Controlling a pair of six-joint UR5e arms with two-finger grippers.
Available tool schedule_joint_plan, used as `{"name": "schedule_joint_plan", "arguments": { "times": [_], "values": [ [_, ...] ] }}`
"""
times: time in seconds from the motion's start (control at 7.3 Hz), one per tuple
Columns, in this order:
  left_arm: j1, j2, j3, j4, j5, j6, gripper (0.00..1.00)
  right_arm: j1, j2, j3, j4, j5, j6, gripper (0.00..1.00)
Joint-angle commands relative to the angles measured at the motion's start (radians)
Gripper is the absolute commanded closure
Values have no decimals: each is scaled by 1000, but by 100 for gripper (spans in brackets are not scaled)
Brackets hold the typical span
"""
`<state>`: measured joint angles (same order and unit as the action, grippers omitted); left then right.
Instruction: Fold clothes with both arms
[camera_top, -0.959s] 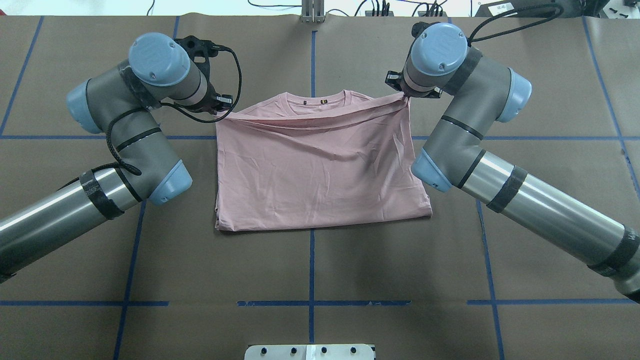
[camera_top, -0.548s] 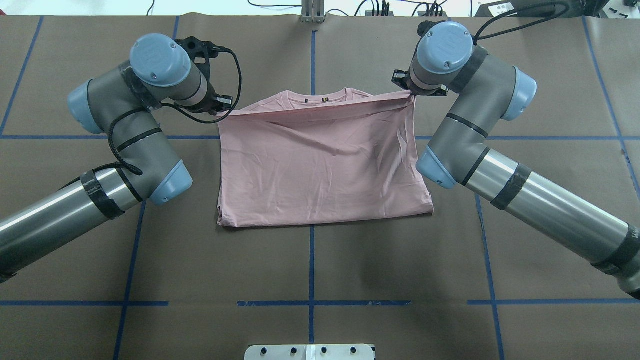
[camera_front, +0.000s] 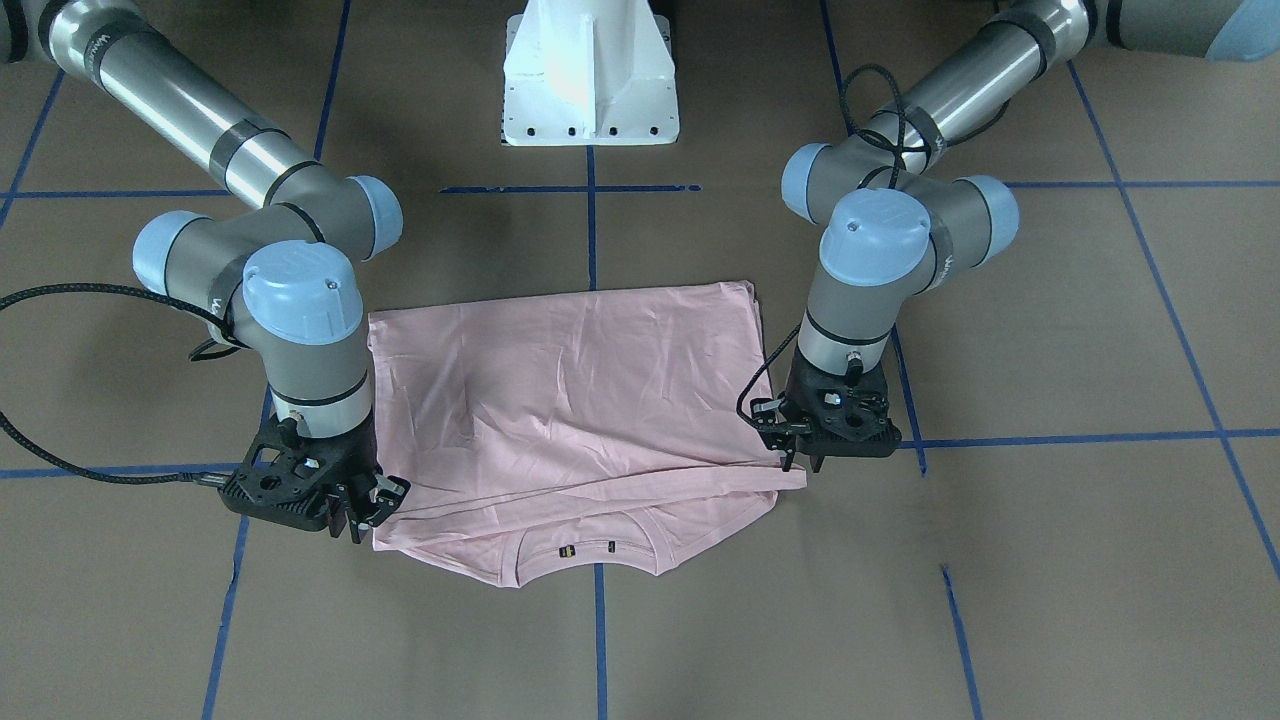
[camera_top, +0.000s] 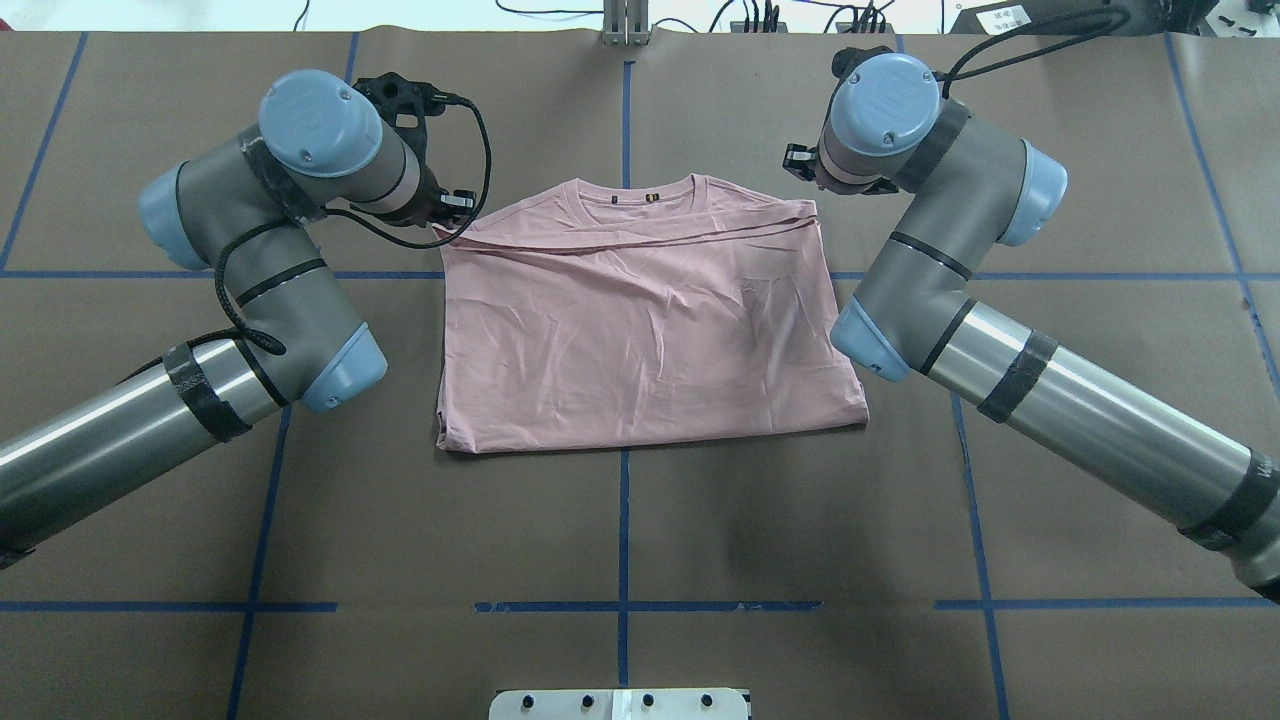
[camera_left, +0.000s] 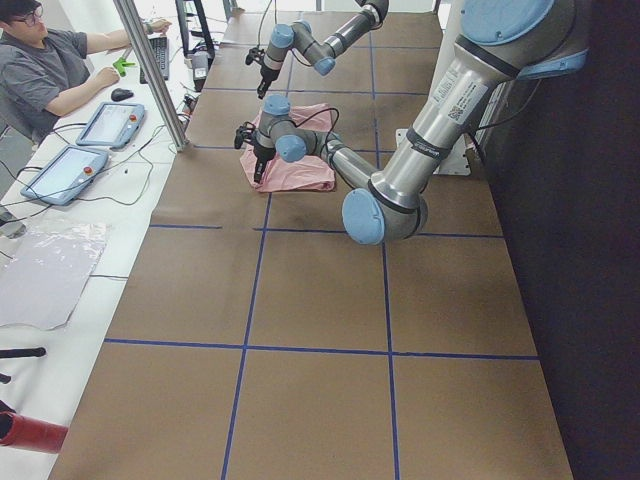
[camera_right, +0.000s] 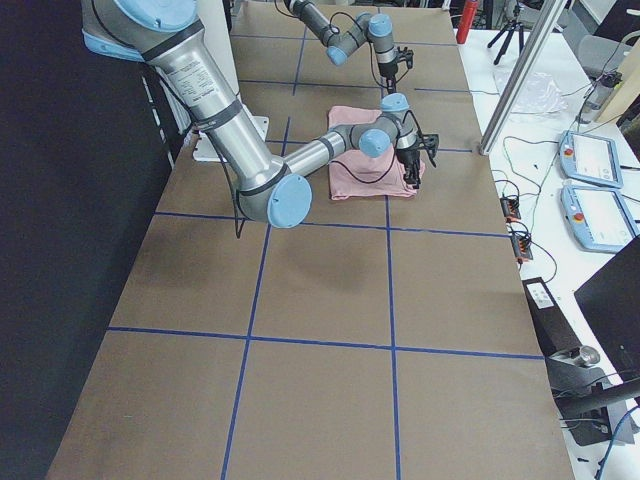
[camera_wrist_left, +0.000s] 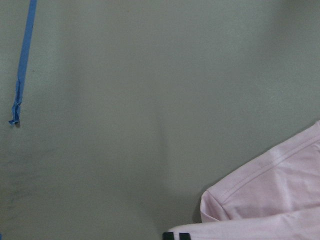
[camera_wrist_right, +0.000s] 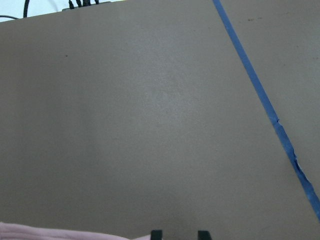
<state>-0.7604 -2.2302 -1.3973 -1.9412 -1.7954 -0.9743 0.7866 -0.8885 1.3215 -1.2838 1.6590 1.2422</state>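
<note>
Well, here we are with the shirt (camera_top: 640, 340) lying flat in the middle of the tabletop (camera_top: 640, 530). Its bottom half is doubled up over the chest, so the edge of the fold sits just short of the collar (camera_top: 625, 195), which peeks out on the far side. The right fingers (camera_wrist_right: 156, 234) are spread apart with bare tabletop between them, holding nothing, poised near the shirt's far corner on that side. The left fingers (camera_wrist_left: 169, 236) are opening at the opposite far corner, and I'd call that letting go of the folded edge, though only their tips show. Going by those creases this is thin, soft cotton: light, floppy, no stiffness at all. It will sag and drag wherever it isn't supported, and it shouldn't slide much on the matte tabletop. Nothing fragile here. For a further fold, the best bet is a pinch through both layers right at the corners or along a side edge, both arms moving together so the cloth stays taut and the layers don't creep apart.
</note>
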Motion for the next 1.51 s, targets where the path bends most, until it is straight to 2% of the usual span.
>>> {"name": "schedule_joint_plan", "arguments": {
  "times": [0.0,0.14,0.41,0.55,0.69,0.82,0.96,1.37],
  "values": [
    [0,11,-35,-30,-5,12,0,14,-6,33,6,46,-105,0],
    [3,49,-98,-30,-5,12,0,34,-48,92,9,124,-165,0],
    [64,192,-313,-33,-5,-33,0,40,-151,253,6,162,-198,0],
    [116,252,-409,-30,-1,-109,0,34,-155,274,6,162,-187,0],
    [183,288,-455,-30,7,-220,0,23,-155,275,6,159,-184,0],
    [240,303,-460,-30,63,-341,23,23,-156,275,6,159,-184,0],
    [297,311,-453,-30,121,-415,40,23,-156,274,6,159,-184,0],
    [303,316,-405,-27,126,-417,41,23,-156,272,6,157,-184,0]
  ]
}}
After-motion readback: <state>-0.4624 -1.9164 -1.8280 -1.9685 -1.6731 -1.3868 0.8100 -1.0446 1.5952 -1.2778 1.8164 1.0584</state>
